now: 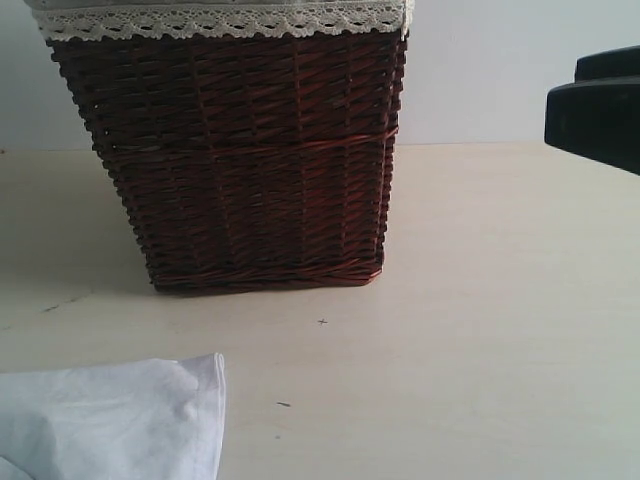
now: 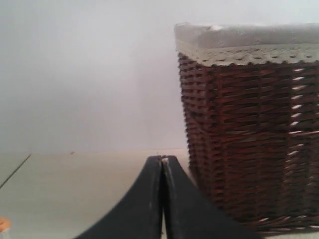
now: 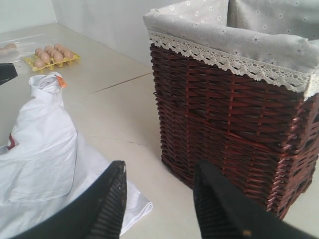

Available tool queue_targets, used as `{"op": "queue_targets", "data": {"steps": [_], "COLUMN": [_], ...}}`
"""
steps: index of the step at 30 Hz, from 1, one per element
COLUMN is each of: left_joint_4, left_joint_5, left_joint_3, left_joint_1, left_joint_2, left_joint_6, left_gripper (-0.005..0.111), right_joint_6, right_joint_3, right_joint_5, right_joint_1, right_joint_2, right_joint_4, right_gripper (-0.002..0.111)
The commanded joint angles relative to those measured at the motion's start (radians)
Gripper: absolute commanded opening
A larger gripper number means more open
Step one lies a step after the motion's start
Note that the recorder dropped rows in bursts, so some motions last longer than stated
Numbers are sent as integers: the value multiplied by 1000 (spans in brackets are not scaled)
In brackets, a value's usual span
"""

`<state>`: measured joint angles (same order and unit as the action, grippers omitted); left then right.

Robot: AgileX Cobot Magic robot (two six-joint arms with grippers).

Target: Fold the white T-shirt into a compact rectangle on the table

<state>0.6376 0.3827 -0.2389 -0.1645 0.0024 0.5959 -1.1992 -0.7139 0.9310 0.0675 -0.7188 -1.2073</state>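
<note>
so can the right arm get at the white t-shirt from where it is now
Probably yes: the right fingers stand part open, high over the table and well away from the white T-shirt, but with nothing between; the basket stands to the other side.

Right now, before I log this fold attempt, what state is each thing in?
white T-shirt: rumpled on the table, not yet folded.
wicker basket: upright, liner turned over its rim.
egg tray: filled, flat on the table.
left gripper: shut, holding nothing.
right gripper: part open, holding nothing.
</note>
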Motion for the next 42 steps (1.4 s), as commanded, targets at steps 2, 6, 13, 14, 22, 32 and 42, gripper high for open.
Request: {"op": "queue_targets", "data": {"steps": [2,6,13,14,22,32,42], "left_joint_4": [-638,-678,-675,-662,-638,-638,-638], "left_joint_5": [-40,-174,-106,-87,-47,-47,-47], "left_joint_3": [22,137,239,239,239,239,239], "left_joint_1": [-1,29,65,65,65,65,65], "left_joint_2": [-2,-2,-2,-2,-2,-2,-2], "left_joint_6": [-749,-805,-772,-760,-730,-730,-730], "left_gripper": [0,0,0,0,0,0,0], "right_joint_6": [-3,-3,-3,-3,-3,-3,-29], "right_joint_3": [-10,-10,-10,-10,-10,-10,-77], "right_joint_5": [-3,-5,-5,-5,-14,-14,38], "right_joint_1": [-3,-3,-3,-3,-3,-3,-3], "right_joint_2": [8,8,8,8,8,8,-51], "right_joint_4": [-15,-15,-15,-15,-15,-15,-176], "right_gripper": [43,43,43,43,43,43,43]}}
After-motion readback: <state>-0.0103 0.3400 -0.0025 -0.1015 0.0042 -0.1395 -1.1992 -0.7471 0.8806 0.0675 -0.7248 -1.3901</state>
